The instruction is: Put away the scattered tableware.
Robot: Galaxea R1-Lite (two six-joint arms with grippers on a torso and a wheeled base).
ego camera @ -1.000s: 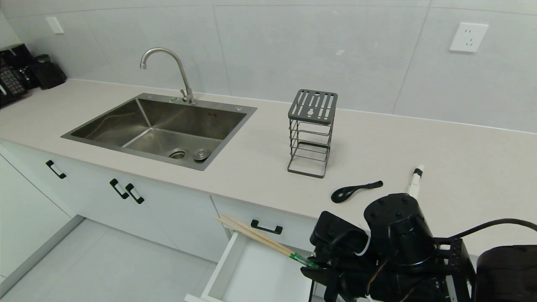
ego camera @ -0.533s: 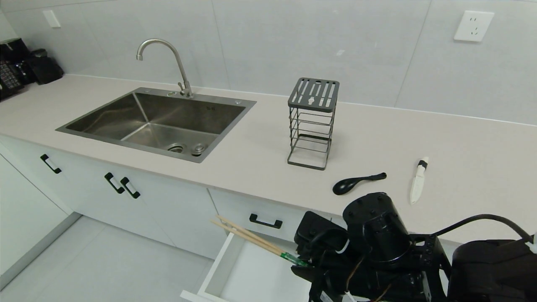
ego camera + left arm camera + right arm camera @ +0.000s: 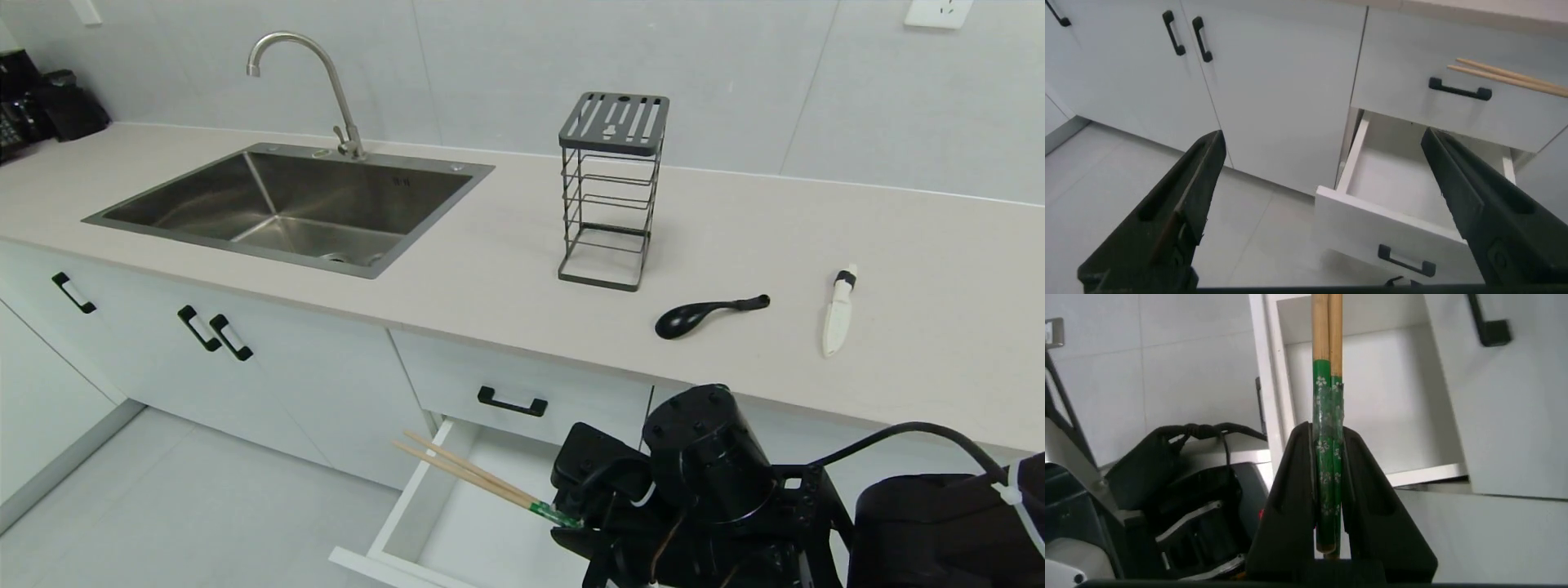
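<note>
A pair of wooden chopsticks [image 3: 465, 478] with green-wrapped ends sticks out to the left over the open white drawer [image 3: 392, 531] below the counter. My right gripper [image 3: 571, 521] is shut on their green ends [image 3: 1327, 457]. In the right wrist view the chopsticks [image 3: 1323, 343] point over the drawer's inside [image 3: 1388, 384]. A black spoon [image 3: 702, 313] and a white knife [image 3: 837, 312] lie on the counter. My left gripper [image 3: 1321, 139] is open and holds nothing, in front of the cabinet, with the drawer [image 3: 1388, 216] and the chopsticks [image 3: 1503, 73] beyond it.
A dark wire rack [image 3: 611, 192] stands on the counter behind the spoon. A steel sink [image 3: 163, 214] with a faucet [image 3: 326, 73] is at the left. Closed cabinet doors with black handles [image 3: 204, 331] sit under the sink, and a closed drawer [image 3: 513, 400] lies above the open one.
The whole head view has shifted, so the camera has moved. The chopsticks stay in my right gripper over the open drawer. The spoon, knife and rack keep their places on the counter.
</note>
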